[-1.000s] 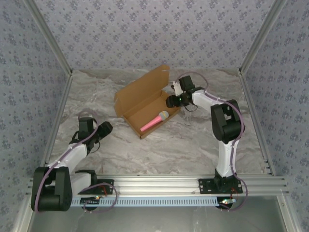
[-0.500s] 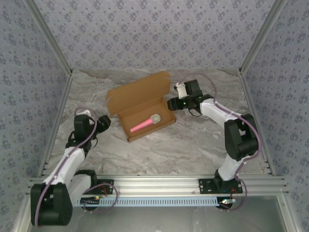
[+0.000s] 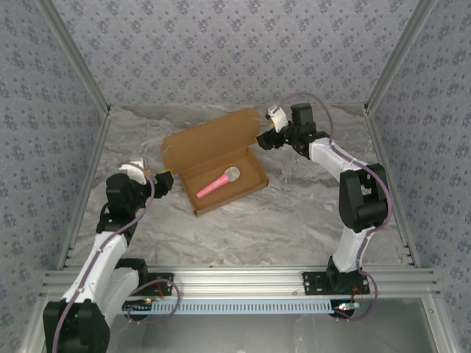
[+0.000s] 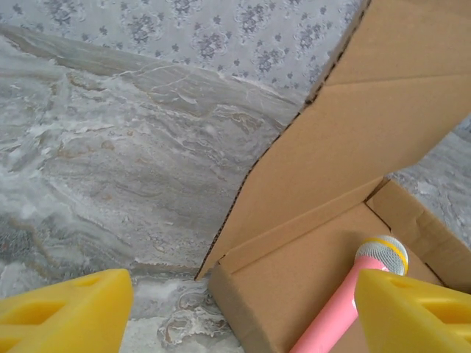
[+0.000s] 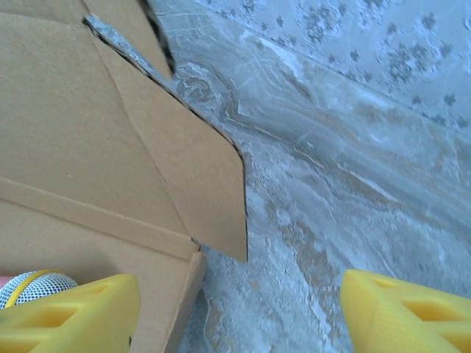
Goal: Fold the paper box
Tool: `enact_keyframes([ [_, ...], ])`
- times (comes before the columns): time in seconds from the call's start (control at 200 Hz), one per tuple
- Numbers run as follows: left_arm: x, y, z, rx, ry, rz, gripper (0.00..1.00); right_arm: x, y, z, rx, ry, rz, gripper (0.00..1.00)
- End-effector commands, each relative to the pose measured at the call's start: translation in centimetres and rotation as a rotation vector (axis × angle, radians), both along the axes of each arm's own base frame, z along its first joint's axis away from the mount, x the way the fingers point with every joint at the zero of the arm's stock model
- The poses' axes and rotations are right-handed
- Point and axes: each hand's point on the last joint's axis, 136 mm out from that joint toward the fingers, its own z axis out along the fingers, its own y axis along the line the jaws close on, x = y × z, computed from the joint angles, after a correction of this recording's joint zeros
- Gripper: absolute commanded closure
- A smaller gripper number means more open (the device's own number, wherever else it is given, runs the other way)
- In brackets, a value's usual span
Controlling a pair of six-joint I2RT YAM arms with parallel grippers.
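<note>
The paper box lies just above the middle of the top view on the marble-patterned surface. It is plain brown cardboard, with its lid standing open toward the upper left and its shallow tray toward the lower right. A pink toy microphone lies slantwise in the tray, head toward the upper right.

The left gripper sits just beside the tray's left end, left of centre in the frame. Its jaws are spread wide and grasp nothing. In its wrist view the yellow fingertips fill the two lower corners, with the tray's near corner and the microphone's handle farther off between them (whether a pad touches the cardboard I cannot tell). That view brings out the lid's toothed cut edge and the yellow band around the microphone's grey mesh head.

The right gripper is at the lid's upper right corner, likewise spread wide and released. Its wrist view shows the lid's side flap with a clipped corner.

From above, both arms, the flowered walls and the aluminium rail along the bottom are visible.
</note>
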Motion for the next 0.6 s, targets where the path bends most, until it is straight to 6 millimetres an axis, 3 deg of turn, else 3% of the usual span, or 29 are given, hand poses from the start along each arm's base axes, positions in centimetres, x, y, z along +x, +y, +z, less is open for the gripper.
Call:
enact_keyframes([
  [0.0, 1.4, -1.6, 2.5, 0.062, -0.086, -0.104, 0.20, 0.7, 1.5, 1.0, -0.003, -0.058, 0.111, 0.27],
  [0.2, 3.3, -2.1, 1.8, 0.091, -0.065, -0.116, 0.23, 1.7, 2.2, 1.0, 0.000, -0.058, 0.138, 0.29],
  [0.42, 4.9, -2.9, 2.1, 0.094, -0.060, -0.151, 0.36, 1.8, 2.9, 0.9, 0.002, -0.049, 0.165, 0.41],
  [0.595, 5.8, -3.5, 1.8, 0.087, -0.040, -0.184, 0.56, 1.7, 3.4, 1.0, 0.005, -0.036, 0.181, 0.56],
])
